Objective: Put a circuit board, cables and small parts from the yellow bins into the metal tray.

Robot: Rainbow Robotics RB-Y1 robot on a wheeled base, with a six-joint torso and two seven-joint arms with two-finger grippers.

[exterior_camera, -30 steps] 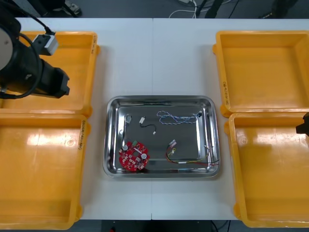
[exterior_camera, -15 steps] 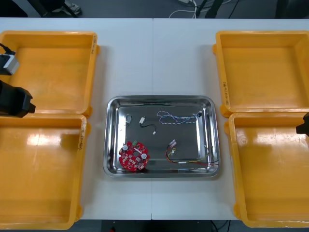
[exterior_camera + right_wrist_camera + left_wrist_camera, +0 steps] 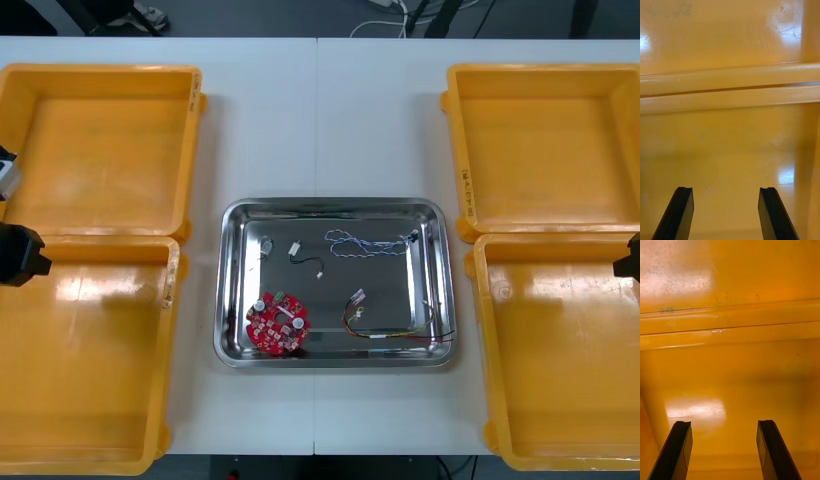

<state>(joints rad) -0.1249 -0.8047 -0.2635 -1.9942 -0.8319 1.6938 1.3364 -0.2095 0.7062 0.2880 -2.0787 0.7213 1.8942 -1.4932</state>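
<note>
Circuit board (image 3: 277,323): round and red, it lies in the lower left corner of the metal tray (image 3: 335,207) as you see it from the front, with the tray set between the yellow bins (image 3: 100,150). The tray also holds a blue and white cable (image 3: 365,243) at upper right, a short black cable (image 3: 305,258) beside it, a red and yellow cable (image 3: 390,334) along the lower right, and a small metal part (image 3: 267,243) near the black cable. Your left gripper (image 3: 723,423) hangs over a left bin's floor, fingers spread apart. Your right gripper (image 3: 726,189) hangs over a right bin, fingers likewise spread.
</note>
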